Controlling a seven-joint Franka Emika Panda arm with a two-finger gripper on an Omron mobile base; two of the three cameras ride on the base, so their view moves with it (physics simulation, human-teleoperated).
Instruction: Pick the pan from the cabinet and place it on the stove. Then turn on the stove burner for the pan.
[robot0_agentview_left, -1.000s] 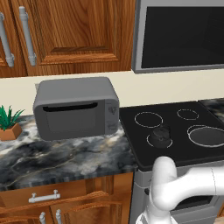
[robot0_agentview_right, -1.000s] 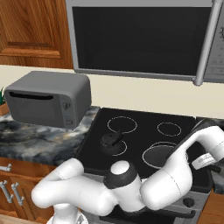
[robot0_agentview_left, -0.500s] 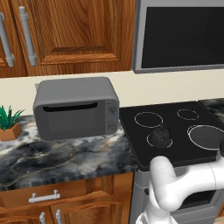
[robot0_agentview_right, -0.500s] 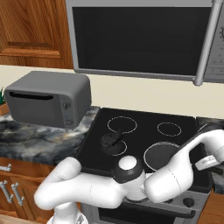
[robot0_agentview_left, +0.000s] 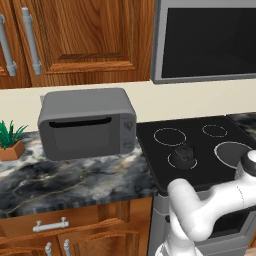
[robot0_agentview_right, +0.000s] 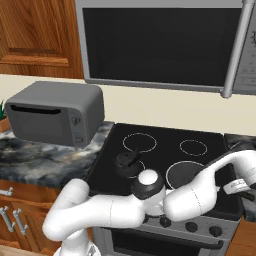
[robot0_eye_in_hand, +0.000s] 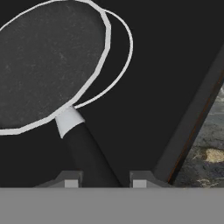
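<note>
Left base view: the stove (robot0_agentview_left: 200, 160) butts against the marble worktop (robot0_agentview_left: 70, 175) on its left. The toaster oven (robot0_agentview_left: 87, 122) sits there, just off the glass edge. A kettle (robot0_agentview_left: 184, 154) stands on the front left ring, with open glass behind it. The pan (robot0_agentview_left: 235, 152) sits at the right edge of this view on the big stove burner (robot0_agentview_left: 222, 149), partly hidden by my arm. The cabinet (robot0_agentview_left: 75, 35) doors above are closed. My arm reaches less far right than half a second ago.

Right base view: the pan (robot0_agentview_right: 186, 174) lies on the front right ring, behind my forearm. The kettle (robot0_agentview_right: 127, 162) is just to its left, apart from it. Since the earlier frame my elbow has dropped and swung forward.

Hand view: the pan (robot0_eye_in_hand: 48, 61) covers most of the stove burner (robot0_eye_in_hand: 124, 57), offset so an arc of ring shows. Its handle (robot0_eye_in_hand: 89, 157) runs down between my fingers (robot0_eye_in_hand: 102, 179), which are spread with gaps either side, not gripping it. The stove's edge and worktop (robot0_eye_in_hand: 205, 148) are near on the right.
</note>
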